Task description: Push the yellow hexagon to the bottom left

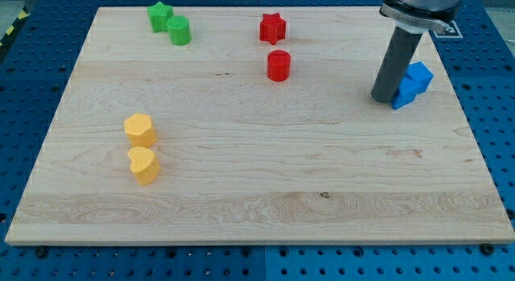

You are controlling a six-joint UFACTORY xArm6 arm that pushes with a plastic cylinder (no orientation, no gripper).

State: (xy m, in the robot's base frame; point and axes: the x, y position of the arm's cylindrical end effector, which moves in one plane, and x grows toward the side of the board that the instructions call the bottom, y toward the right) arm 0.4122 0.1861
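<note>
1. No writing, brand or label can be read anywhere; the white part at the top of the rod shows only small dark marks, too small to make out.
2. The yellow hexagon (140,130) lies on the wooden board (265,192) at the view's left, about the middle in height. A yellow heart (144,165) sits just below it; the two are very close or touching, I cannot tell which.
3. My tip (384,99) stands at the view's right, in the upper part of the board, well apart from the yellow hexagon, with a bit more than half the width of the board between them.
4. The arm ends in a straight dark rod, so there are no jaws to spread or press together, and it holds nothing. The tip is right against the left side of the blue blocks (412,84), which seem to be two pieces together; their shapes are not clear.
5. A red star (273,27) and a red cylinder (278,65) lie at the top middle. A green star (160,16) and a green cylinder (179,30) lie at the top left, close together.
</note>
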